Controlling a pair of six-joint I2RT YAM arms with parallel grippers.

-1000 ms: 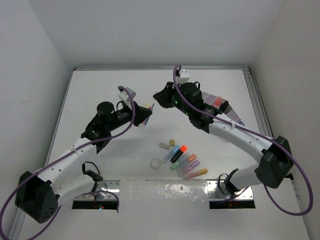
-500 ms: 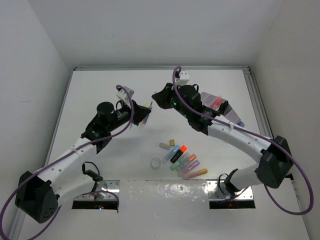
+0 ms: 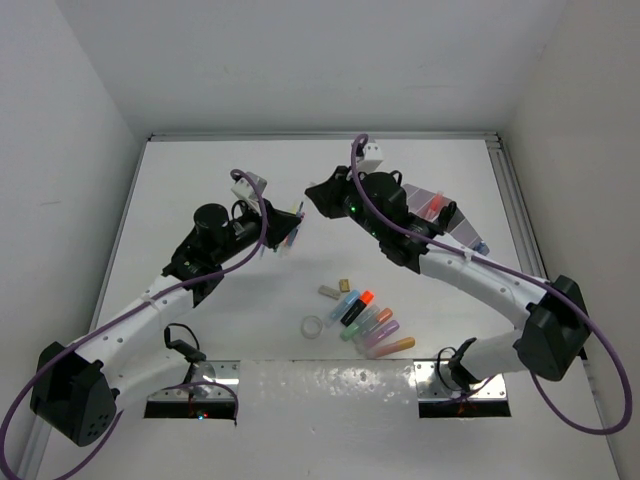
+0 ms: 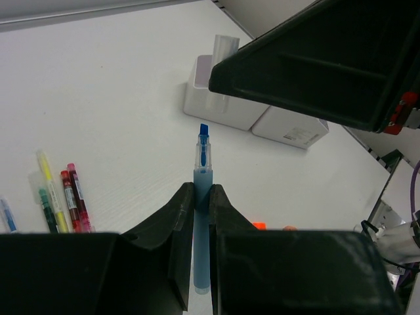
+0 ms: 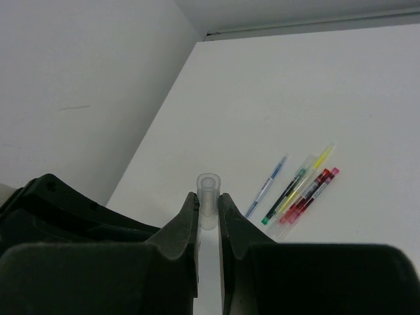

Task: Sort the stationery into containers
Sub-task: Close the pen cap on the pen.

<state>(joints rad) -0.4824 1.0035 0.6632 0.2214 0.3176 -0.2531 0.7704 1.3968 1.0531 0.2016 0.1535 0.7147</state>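
Observation:
My left gripper point(image 4: 201, 190) is shut on a blue highlighter point(image 4: 202, 216), uncapped, its chisel tip pointing away from me. My right gripper point(image 5: 209, 200) is shut on a clear cap point(image 5: 209, 190), open end outward. In the top view the left gripper point(image 3: 291, 228) and the right gripper point(image 3: 318, 196) face each other above the table's middle, a short gap apart. The lilac-white organizer point(image 4: 220, 98) stands beyond the highlighter's tip and is half hidden by the right arm in the top view point(image 3: 446, 212). More highlighters point(image 3: 365, 318) lie in a pile near the front.
Several thin pens point(image 5: 296, 187) lie side by side on the table, also seen as pens point(image 4: 59, 197) in the left wrist view. A clear tape ring point(image 3: 314, 327) and two beige erasers point(image 3: 328, 291) lie beside the highlighter pile. White walls enclose the table.
The left gripper has barely moved. Both grips are unchanged.

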